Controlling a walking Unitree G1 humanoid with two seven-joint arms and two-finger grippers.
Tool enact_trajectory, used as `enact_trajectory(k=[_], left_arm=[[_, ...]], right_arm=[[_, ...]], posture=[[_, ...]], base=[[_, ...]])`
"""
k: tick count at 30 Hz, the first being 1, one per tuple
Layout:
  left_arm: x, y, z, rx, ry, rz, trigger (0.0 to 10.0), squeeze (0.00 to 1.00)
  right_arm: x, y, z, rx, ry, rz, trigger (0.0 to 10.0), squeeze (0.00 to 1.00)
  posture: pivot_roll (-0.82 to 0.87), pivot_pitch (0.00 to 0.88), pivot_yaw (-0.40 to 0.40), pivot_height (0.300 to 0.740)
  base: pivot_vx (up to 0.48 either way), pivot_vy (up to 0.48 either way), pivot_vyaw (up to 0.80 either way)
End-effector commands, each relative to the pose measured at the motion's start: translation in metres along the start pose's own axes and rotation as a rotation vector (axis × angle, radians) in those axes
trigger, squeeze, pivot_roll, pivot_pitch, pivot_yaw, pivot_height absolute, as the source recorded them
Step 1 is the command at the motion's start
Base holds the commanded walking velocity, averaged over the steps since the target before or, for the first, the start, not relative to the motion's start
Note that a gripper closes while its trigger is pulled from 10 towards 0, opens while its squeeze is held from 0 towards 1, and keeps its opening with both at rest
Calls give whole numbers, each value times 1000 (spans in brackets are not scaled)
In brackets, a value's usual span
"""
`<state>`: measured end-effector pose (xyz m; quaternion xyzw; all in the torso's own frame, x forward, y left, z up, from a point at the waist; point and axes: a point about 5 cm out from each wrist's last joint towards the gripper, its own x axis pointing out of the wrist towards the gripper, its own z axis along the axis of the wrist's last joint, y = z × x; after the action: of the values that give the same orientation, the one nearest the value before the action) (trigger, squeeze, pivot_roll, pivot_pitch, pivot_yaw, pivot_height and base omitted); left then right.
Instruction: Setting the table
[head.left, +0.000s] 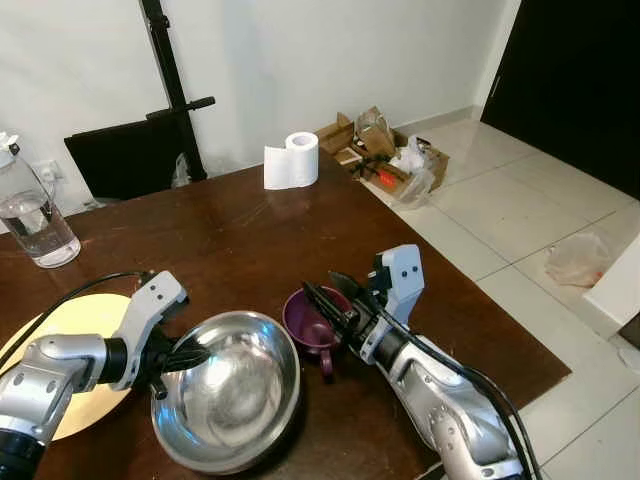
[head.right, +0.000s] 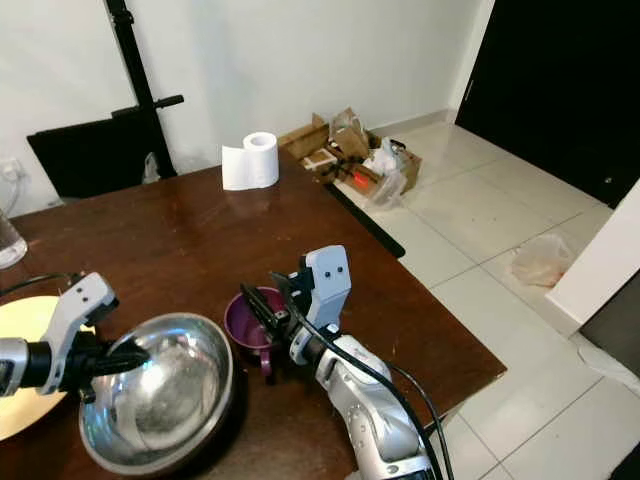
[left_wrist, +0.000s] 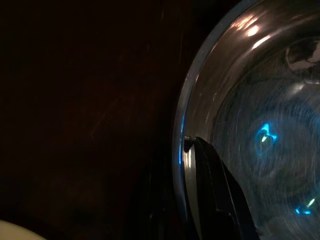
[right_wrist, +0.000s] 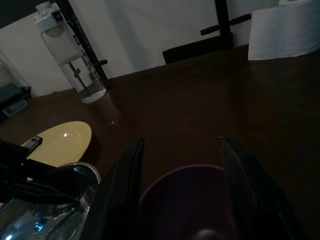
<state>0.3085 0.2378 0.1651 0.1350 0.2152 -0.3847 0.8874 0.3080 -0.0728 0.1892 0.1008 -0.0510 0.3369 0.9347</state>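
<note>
On the dark wooden table (head.left: 230, 230) a steel bowl (head.left: 232, 392) sits near the front edge, with the left gripper (head.left: 180, 357) at its left rim. The left wrist view settles what the head views only hint at: one black finger (left_wrist: 220, 190) lies inside the bowl against the wall while the rim runs between the two, so the gripper is clamped on the bowl's rim. Just right of the bowl, and close beside it, stands a purple mug (head.left: 315, 322), handle toward the front edge. The right gripper (head.left: 335, 300) hangs over it; from the right wrist view its two fingers (right_wrist: 122, 190) stand spread, one on each side of the mug's mouth (whether they touch the rim cannot be made out).

A yellow plate (head.left: 70, 350) lies at the table's front left, partly under the left arm; the right wrist view shows it behind the bowl and well apart from the mug. A clear water bottle (head.left: 30, 215) stands at the left edge, and a roll of paper towel (head.left: 291, 160) at the far edge. Past the table's far right corner, open cardboard boxes (head.left: 385, 155) sit on the tiled floor.
</note>
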Motion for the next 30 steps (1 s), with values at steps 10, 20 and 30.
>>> enact_trajectory(k=[10, 20, 30], left_arm=[[1, -5, -18, -150, 1, 34, 0, 0], [-12, 2, 21, -390, -320, 144, 10000, 0], [-17, -9, 64, -241, -492, 265, 10000, 0]], right_arm=[[-3, -2, -2, 3, -2, -12, 10000, 0], [-10, -1, 16, 7, -73, -35, 10000, 0], [-17, 3, 27, -6, -87, -18, 10000, 0]], posture=[[53, 125, 106, 740], [48, 117, 95, 740], [36, 123, 87, 740]], base=[[0, 0, 0], [0, 0, 0], [0, 0, 0]])
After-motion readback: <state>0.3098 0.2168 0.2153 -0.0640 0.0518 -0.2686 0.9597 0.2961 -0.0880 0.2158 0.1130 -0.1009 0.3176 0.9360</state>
